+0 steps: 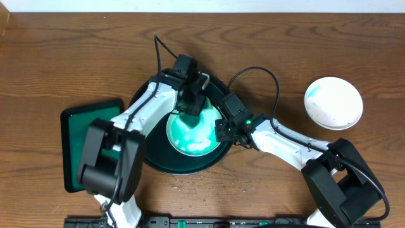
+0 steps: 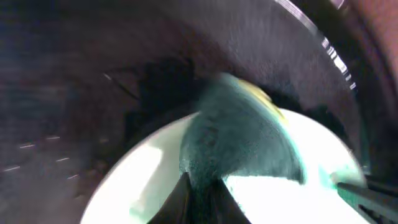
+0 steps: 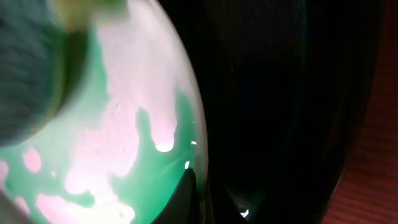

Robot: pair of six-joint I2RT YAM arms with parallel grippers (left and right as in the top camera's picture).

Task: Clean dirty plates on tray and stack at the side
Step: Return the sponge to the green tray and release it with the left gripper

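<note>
Brown wood-grain table [image 1: 63, 57] — pale strip [image 1: 253, 5] along its far edge.

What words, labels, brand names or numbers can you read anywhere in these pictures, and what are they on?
No text is readable in any view.
Overhead: the tray, the smeared plate on it, the side plate and the green rectangular tray carry no print that shows.
Wrist views: blurred close-ups of the smeared plate and the sponge; no lettering.
</note>
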